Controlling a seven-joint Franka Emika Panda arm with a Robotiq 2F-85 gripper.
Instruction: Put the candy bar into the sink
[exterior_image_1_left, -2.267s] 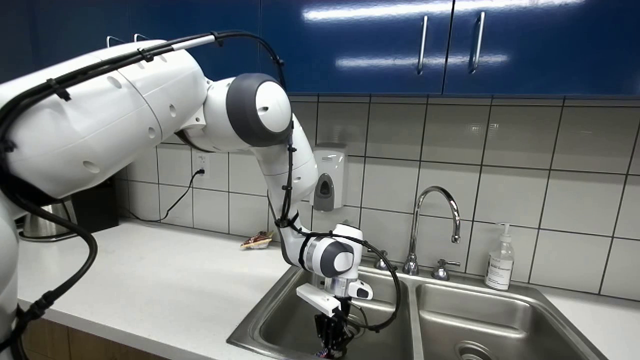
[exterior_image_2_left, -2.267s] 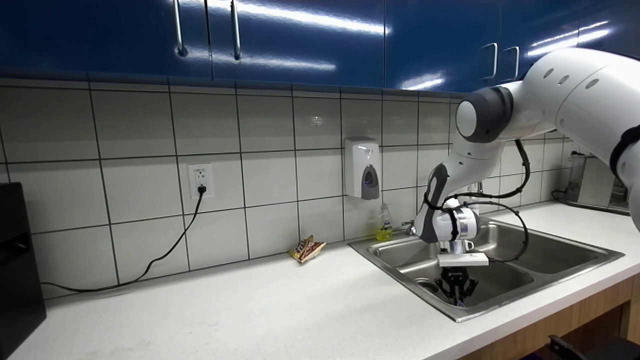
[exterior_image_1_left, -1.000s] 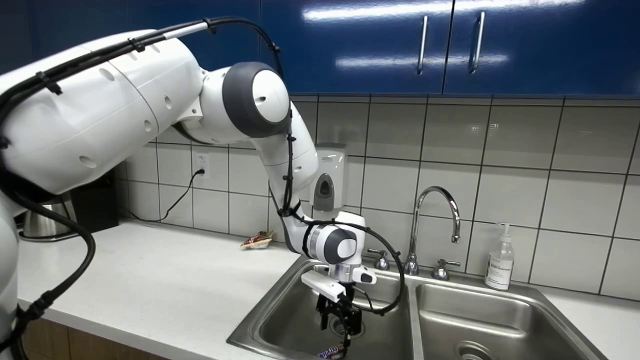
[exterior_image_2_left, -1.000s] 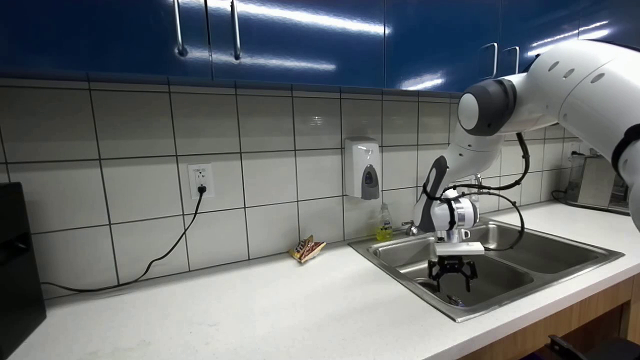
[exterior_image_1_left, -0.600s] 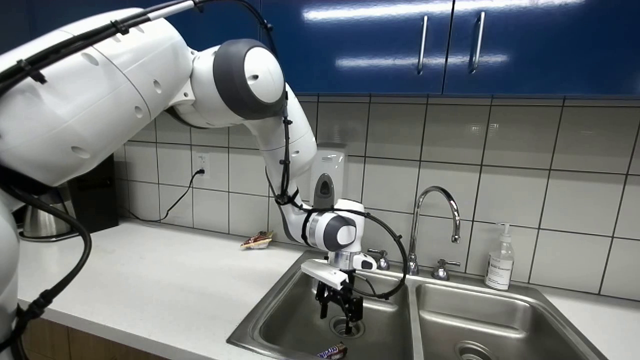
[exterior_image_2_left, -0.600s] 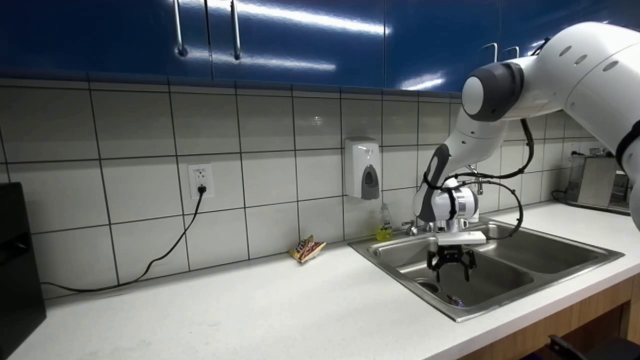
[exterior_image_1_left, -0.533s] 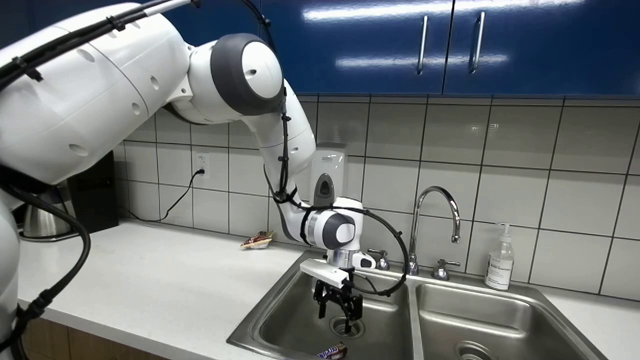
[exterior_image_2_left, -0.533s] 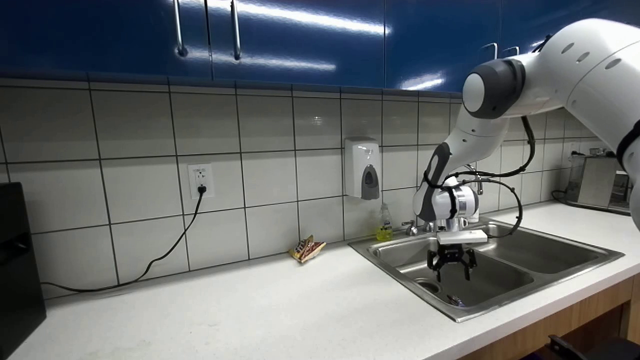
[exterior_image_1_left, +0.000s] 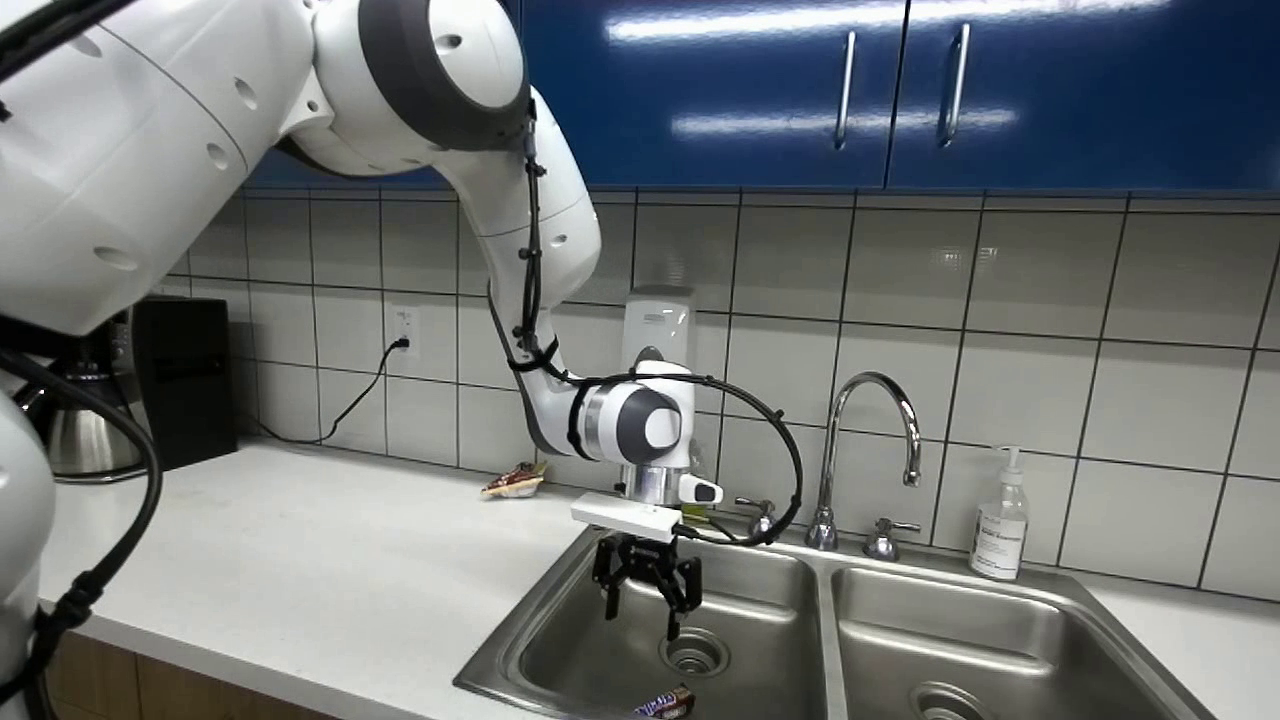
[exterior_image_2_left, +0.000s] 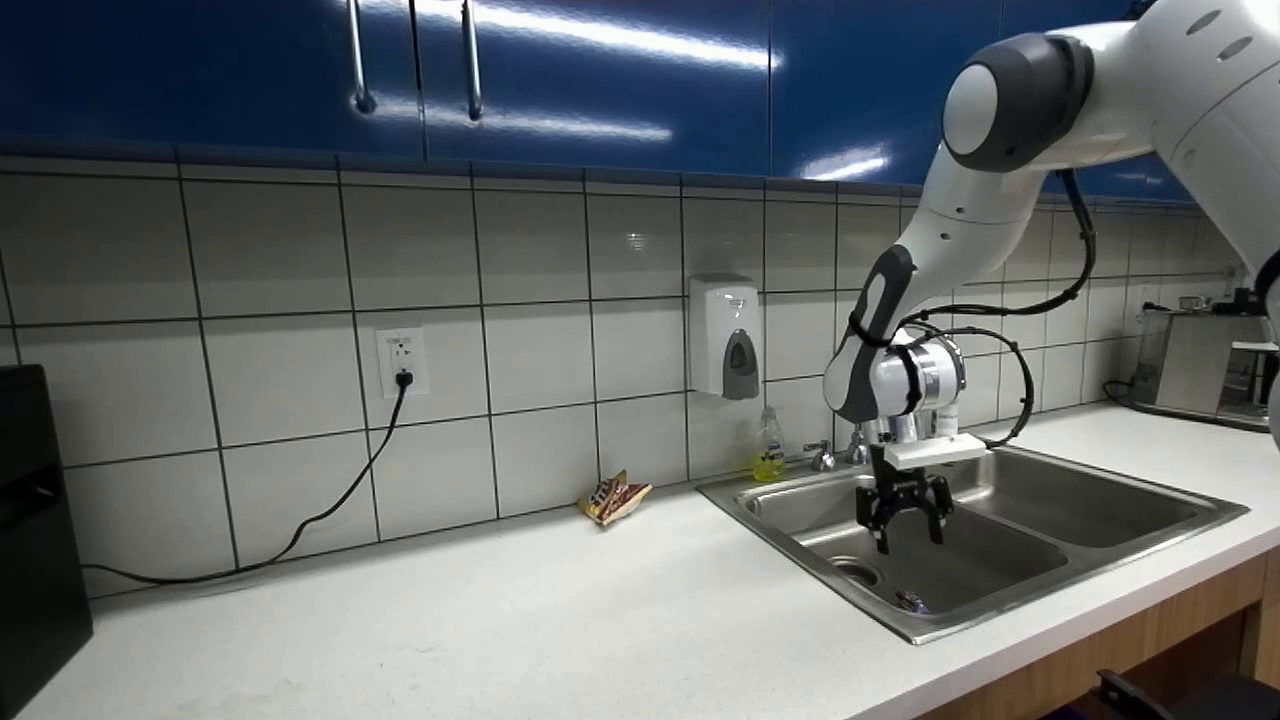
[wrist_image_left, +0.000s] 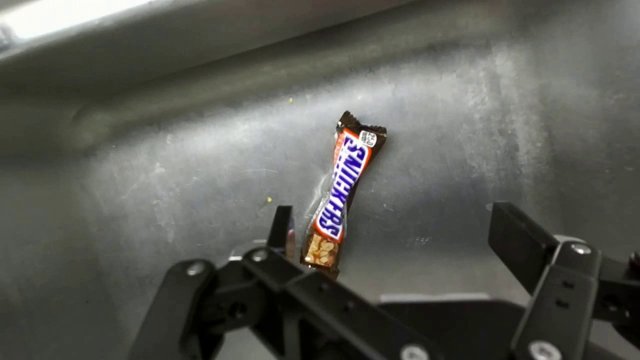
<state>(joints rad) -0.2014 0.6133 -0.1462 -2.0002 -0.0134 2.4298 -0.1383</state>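
Candy bar (wrist_image_left: 343, 186) lies in sink (exterior_image_1_left: 585, 655); wrist view alone adds yellow specks (wrist_image_left: 291, 101).

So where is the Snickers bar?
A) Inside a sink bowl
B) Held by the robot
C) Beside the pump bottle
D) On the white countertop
A: in an exterior view, the Snickers bar lies in a steel sink bowl, clear of the open end effector.

Hard white glare streaking the blue cabinets (exterior_image_1_left: 740, 75), a soft pale sheen spreading over the steel sink (wrist_image_left: 430, 150).
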